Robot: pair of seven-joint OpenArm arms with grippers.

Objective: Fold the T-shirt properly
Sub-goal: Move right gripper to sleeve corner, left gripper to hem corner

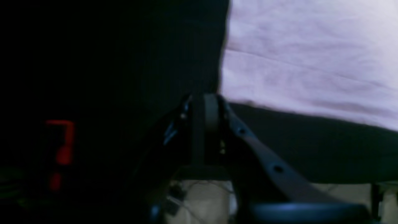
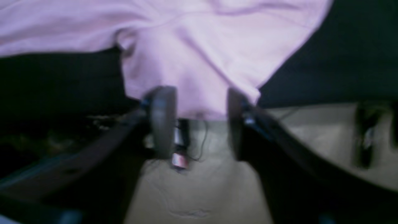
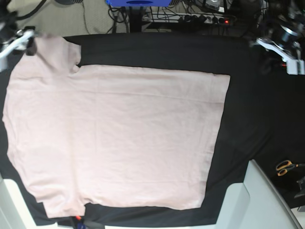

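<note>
T-shirt (image 3: 119,133) flat on black surface (image 3: 252,119) | right fingers (image 2: 161,118) apart astride sleeve edge | left fingers (image 1: 211,112) together, off shirt

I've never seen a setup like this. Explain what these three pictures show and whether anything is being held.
This is a robot with two arms. One picture looks down from above; the other two come from cameras on the wrists. A pale pink T-shirt lies spread flat on a black cloth covering the table. The right hand is open, a sleeve between its fingers but not pinched. The left hand looks nearly shut at the shirt's edge; it holds nothing. Scissors lie aside.
</note>
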